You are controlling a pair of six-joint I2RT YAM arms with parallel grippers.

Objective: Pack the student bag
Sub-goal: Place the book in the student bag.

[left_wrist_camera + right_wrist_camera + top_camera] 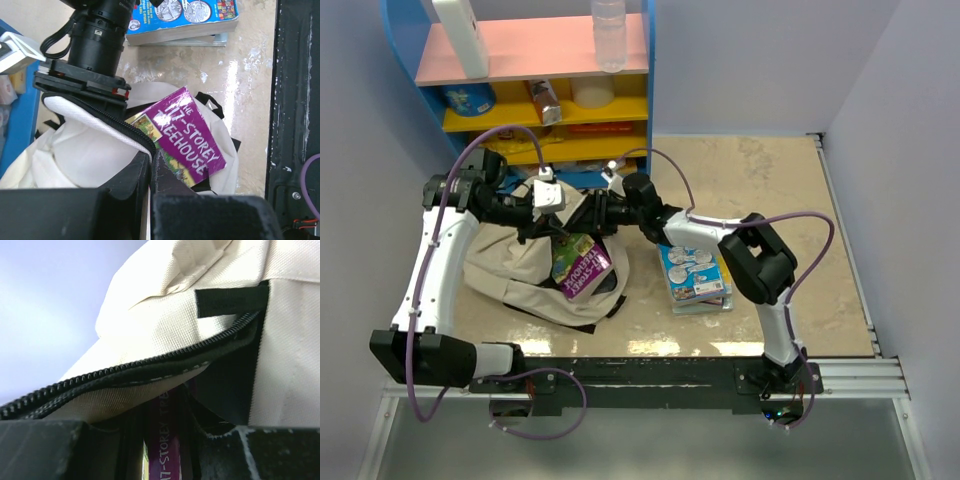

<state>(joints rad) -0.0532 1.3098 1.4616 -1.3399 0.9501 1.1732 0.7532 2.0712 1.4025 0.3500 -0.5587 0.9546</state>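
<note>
The beige student bag [515,270] lies on the table left of centre, its black-zipped mouth facing right. A purple "Storey Treehouse" book [582,265] sticks halfway out of the mouth. My left gripper [558,212] is shut on the bag's zipped rim [125,131] and holds it up. My right gripper [592,213] reaches in under that rim. In the right wrist view the purple book's spine [167,440] stands between its fingers, under the zipper [125,371]. The book's cover [187,135] shows in the left wrist view.
A stack of books with a blue cover [695,275] lies on the table right of the bag. A blue and yellow shelf unit [550,110] stands behind the bag, with a clear bottle [608,35] and other items on it. White walls enclose the table.
</note>
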